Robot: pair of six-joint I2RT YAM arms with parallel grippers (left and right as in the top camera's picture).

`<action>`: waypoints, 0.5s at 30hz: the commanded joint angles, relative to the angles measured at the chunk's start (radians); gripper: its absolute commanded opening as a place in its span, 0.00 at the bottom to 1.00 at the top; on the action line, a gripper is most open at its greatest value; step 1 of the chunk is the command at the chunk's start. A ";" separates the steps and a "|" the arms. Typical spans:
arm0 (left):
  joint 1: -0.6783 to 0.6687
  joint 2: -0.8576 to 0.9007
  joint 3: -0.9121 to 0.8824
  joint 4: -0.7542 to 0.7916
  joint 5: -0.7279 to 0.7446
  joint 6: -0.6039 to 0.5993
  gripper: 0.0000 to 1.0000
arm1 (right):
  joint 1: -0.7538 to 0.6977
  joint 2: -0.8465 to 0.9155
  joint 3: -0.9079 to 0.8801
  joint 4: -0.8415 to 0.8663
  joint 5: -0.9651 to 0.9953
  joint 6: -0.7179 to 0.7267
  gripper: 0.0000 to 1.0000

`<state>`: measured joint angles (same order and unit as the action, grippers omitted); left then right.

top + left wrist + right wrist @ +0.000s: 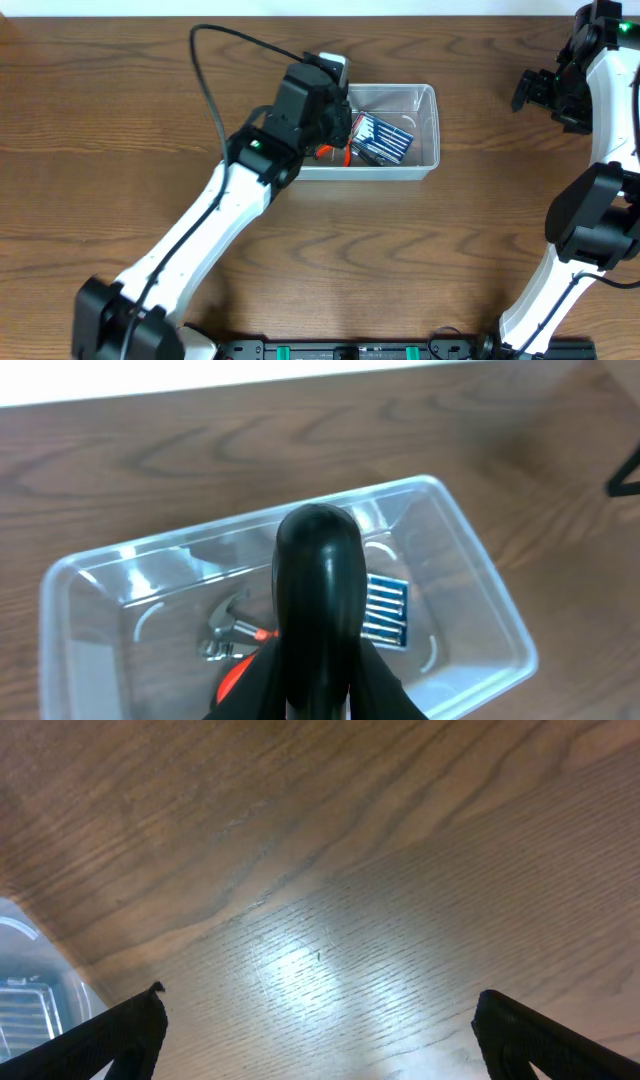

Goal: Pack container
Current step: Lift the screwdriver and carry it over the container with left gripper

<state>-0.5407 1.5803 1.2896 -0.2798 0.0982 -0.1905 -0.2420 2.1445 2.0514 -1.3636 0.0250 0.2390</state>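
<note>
The container (425,130) sits on the far middle of the wooden table (120,110), a clear bin with its long side running left to right, and only its right half shows plainly from above, since the left arm (210,215) reaches in from the near left and covers the other end. Inside, towards the middle, lies a dark blue pack (385,142) with a row of pale strips on it; what the strips are is too small for me to make out. To its left a bit of orange handle (328,152) pokes out from under the arm, and the left wrist view shows a silvery tool head (225,628) joined to it on the bin's floor, though most of the orange part is cut off there. The left gripper (335,128) hangs over the container's left end, clamped on a glossy black rounded piece (318,590) that fills the middle of its own camera's view and hides the bin's floor behind it; I cannot tell what tool it belongs to, nor whether its far end touches anything. Well off to the right, the right gripper (318,995) is held above bare wood with its fingers spread wide and nothing between them, one corner of the container just showing at the left edge of its view.
</note>
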 commanded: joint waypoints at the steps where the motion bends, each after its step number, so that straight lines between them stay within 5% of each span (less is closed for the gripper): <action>1: -0.002 0.056 0.020 0.018 -0.005 -0.013 0.15 | 0.001 0.001 0.000 0.003 0.000 0.019 0.99; 15: 0.001 0.214 0.020 0.021 -0.005 -0.013 0.15 | 0.001 0.001 0.000 0.003 0.000 0.018 0.99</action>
<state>-0.5404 1.7790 1.2900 -0.2642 0.0982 -0.1909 -0.2420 2.1445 2.0514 -1.3632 0.0254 0.2390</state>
